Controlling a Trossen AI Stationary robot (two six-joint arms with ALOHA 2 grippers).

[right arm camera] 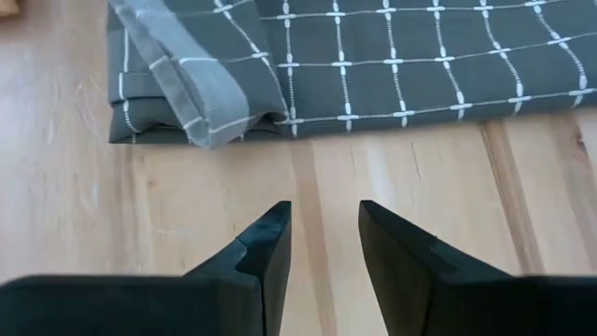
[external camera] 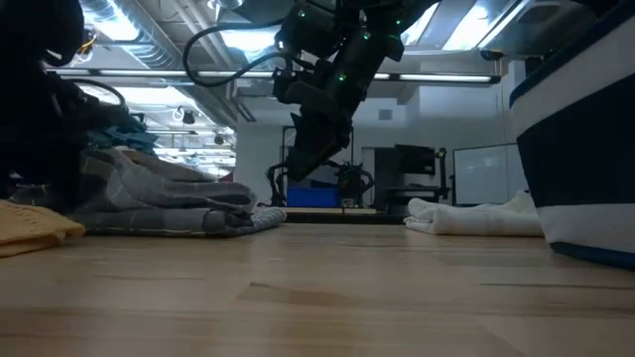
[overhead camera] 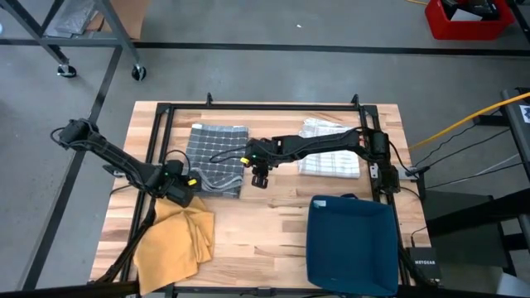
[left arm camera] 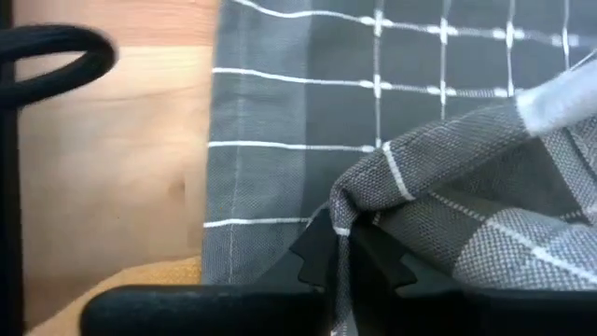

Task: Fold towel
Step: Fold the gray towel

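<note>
The grey checked towel lies folded on the wooden table, left of the middle. My left gripper stands at its near left corner and is shut on a raised fold of it. My right gripper hovers just off the towel's near right corner, open, with only bare wood between its fingers. In the right wrist view the towel's layered corner rests flat on the table beyond the fingertips, one hem turned over. The low view shows my right gripper above the table, clear of the towel. My left gripper pinches a bunched fold of the towel between its two fingers, at the towel's near left corner. The fingers slant down at it from the table's left and near side. The fold stands up from the flat layer below; how many layers are caught does not show.
A yellow cloth lies crumpled at the near left, right beside my left gripper. A folded white towel lies to the right under my right arm. A blue bin stands at the near right. A black frame borders the table.
</note>
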